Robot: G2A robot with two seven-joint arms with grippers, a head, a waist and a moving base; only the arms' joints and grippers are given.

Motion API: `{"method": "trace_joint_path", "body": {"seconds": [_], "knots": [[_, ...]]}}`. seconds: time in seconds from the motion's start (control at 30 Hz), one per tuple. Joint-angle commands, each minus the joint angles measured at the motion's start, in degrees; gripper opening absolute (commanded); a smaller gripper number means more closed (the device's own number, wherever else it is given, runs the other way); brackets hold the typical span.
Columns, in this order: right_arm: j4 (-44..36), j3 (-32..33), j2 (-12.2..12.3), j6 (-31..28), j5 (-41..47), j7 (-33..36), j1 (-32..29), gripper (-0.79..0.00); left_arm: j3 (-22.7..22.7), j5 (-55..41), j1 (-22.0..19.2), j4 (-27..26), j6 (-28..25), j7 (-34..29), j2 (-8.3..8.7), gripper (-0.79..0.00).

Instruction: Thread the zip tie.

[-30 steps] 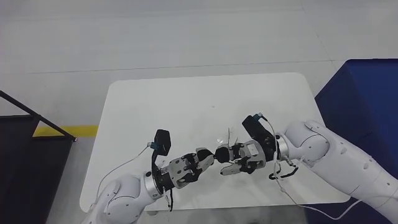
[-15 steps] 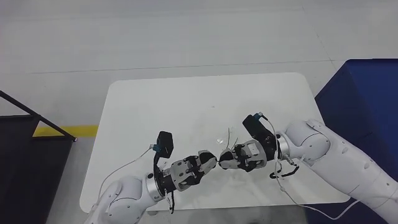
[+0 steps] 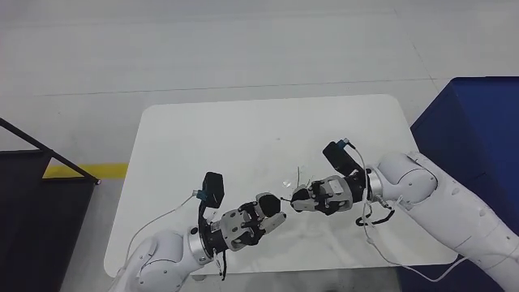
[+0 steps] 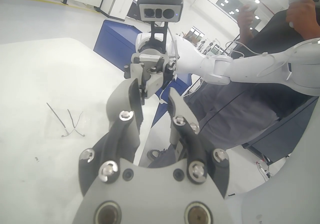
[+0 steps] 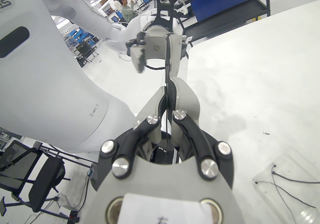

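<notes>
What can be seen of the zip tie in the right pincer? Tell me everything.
The zip tie is a thin black strap, plastic by its look. The right pincer is shut on it; it runs straight out past the fingertips, above the table, toward the open left pincer. A stretch also shows inside the right pincer, behind the fingers. Whether its far end touches the left pincer cannot be told.

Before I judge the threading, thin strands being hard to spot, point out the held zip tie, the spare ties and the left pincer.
zip tie [image 5: 166,79], right wrist view, strand leaving the grip
spare ties [image 4: 71,130], left wrist view, where two cross
left pincer [image 4: 152,87], left wrist view, midway between its tips
</notes>
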Motion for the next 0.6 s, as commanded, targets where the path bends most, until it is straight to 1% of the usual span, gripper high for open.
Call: {"method": "trace_joint_path", "body": {"seconds": [0.0,0.2,0.27,0.3,0.4,0.5,0.57], "knots": [[0.6,0.8,-0.1,0.0,1.2,0.4,-0.4,-0.785,-1.0,0.5,0.9,0.2,-0.7,1.7,0.11,0.000],[1.1,1.1,0.0,0.0,1.4,0.4,-0.5,-0.785,-1.2,0.7,1.0,0.3,-0.6,2.0,0.12,0.000],[1.2,1.1,-0.1,0.7,1.3,-0.7,-1.3,-0.785,-1.2,0.7,1.0,0.3,-0.6,2.0,0.12,0.000],[1.8,1.3,-0.1,0.0,2.2,-1.0,-1.8,-0.785,-1.2,0.7,1.0,0.3,-0.6,2.0,0.12,0.000],[5.0,4.0,0.8,0.0,8.3,-0.8,-2.8,-0.785,-1.2,0.7,1.0,0.3,-0.6,2.0,0.12,0.000],[8.9,7.1,2.5,0.3,15.1,0.7,-4.9,-0.785,-1.2,0.7,1.0,0.3,-0.6,2.0,0.12,0.000],[11.8,8.3,3.7,3.3,20.3,3.7,-6.2,-0.785,-1.2,0.7,1.0,0.3,-0.6,2.0,0.12,0.000]]}}
